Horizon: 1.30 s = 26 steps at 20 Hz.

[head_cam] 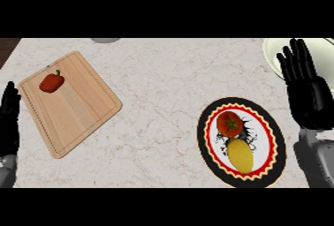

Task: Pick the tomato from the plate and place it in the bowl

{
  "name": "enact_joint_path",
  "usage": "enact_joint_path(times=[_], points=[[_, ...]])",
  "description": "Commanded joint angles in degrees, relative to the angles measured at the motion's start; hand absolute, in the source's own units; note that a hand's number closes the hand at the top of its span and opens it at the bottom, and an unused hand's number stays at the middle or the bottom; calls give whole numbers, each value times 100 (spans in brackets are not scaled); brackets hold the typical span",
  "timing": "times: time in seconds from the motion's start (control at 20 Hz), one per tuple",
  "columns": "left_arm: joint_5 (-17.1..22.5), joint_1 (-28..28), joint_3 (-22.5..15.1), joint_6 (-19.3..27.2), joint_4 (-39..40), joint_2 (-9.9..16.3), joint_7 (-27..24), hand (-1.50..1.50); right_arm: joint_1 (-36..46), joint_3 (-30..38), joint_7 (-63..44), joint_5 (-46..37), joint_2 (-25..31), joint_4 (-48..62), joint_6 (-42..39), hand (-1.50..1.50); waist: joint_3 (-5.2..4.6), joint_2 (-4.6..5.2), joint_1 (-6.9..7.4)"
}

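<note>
— Two things lie on the plate (210,145) we see: the tomato (229,124) on its far half and a yellow fruit (240,156) touching it on the near half.

— And the plate itself?

— Near the worktop's (163,75) front right corner. Our right hand (305,90) stands just beside its right rim, fingers straight and spread, holding nothing.

— The bowl (272,52)?

— At the far right corner, pale, partly behind that hand's fingers and cut by the edge.

— Our left hand (8,117)?

— At the worktop's left edge, fingers straight up, nothing in it. Beside it lies a wooden cutting board (72,106), tilted, with a red pepper (51,82) on its far left corner. We also see something grey (104,39) at the far edge; we cannot tell what.
</note>
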<state>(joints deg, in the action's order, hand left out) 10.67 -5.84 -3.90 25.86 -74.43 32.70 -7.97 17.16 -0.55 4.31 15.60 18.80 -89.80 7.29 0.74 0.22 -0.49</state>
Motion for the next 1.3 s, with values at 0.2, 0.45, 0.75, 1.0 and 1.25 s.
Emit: enact_joint_path(times=[0.2, 0.45, 0.75, 1.0, 1.25], points=[[-117, -693, -489, -299, -641, -170, 322, 0, 276, -211, 836, 1434, 441, 461, -3064, 150, -16, 33, 112], [-70, -972, -887, -510, -923, -417, 933, 0, 245, 921, 2505, 865, 726, 2204, -2774, -150, -37, 65, 152], [-48, -878, -786, -502, -1296, -293, 1215, 0, -273, 546, 4692, -563, 1610, 2275, -4061, -150, -47, 6, 158], [-359, -726, -982, -264, -1395, -455, 1387, 0, 32, 297, 4480, -1308, 2427, 2115, -3742, -150, -66, -18, 128], [-423, -830, -895, -292, -1508, -388, 1635, 0, 292, -264, 3724, -2230, 2757, 1571, -3148, -150, -75, -37, 90]])
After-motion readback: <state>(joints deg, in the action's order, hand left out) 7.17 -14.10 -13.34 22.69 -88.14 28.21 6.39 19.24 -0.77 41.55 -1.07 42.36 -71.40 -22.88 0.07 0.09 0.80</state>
